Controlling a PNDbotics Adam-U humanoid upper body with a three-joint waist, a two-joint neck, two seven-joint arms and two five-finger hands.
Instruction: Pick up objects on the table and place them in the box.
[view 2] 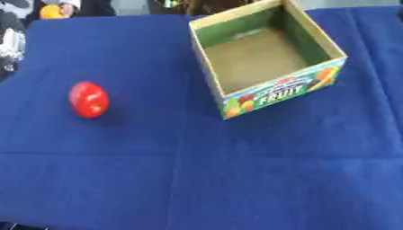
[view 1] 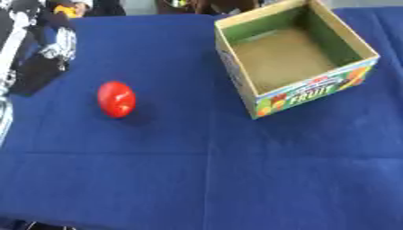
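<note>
On the worktop: blue cloth (view 1: 197,179) covers it.
Fruit: my glossy red oval fruit (view 1: 116,99) lies at left, well apart from the box.
Box: open cardboard box marked FRUIT (view 1: 311,95), far right.
Left hand (view 1: 39,67): upper-left edge; fingers' state I cannot tell.

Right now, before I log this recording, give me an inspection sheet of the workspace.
Surface: blue cloth over the table, creased.
Job's things: red round object on the cloth, left of the box; open cardboard box marked FRUIT, upright, nothing seen inside.
Clutter: small yellow thing at the far left edge, beyond the cloth.
Robot hands: left arm shows at the upper left, its robot hand unclear; right not in view.
Cables: nothing seen.
Surroundings: dark shapes along the far edge, unclear.
</note>
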